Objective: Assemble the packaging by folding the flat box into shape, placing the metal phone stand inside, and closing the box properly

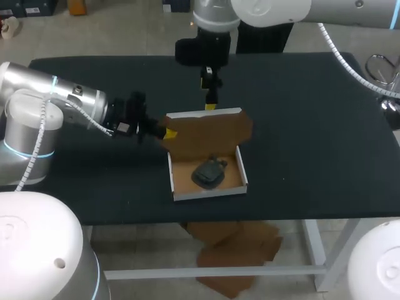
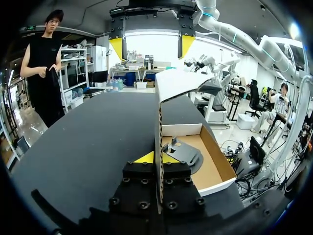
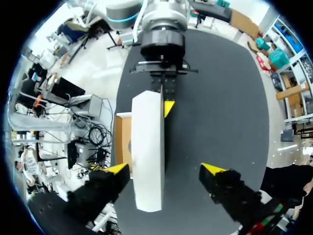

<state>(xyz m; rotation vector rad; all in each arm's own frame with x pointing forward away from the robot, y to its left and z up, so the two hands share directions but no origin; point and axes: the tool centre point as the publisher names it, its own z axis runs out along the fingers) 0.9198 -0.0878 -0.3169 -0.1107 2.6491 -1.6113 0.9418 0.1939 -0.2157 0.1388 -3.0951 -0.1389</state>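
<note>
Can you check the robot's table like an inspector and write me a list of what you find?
Surface: a black table, bare around the box.
Job's things: the cardboard box is folded into shape and open. Its lid is raised. The dark metal phone stand lies inside the box.
Clutter: nothing seen.
Grippers: the left gripper pinches the lid's side edge between both fingers. The right gripper is above the lid's top edge with its fingers wide apart, not gripping.
Cables: white coiled cables run along the arms. None lie on the table.
Surroundings: nothing seen reaching over the table.
</note>
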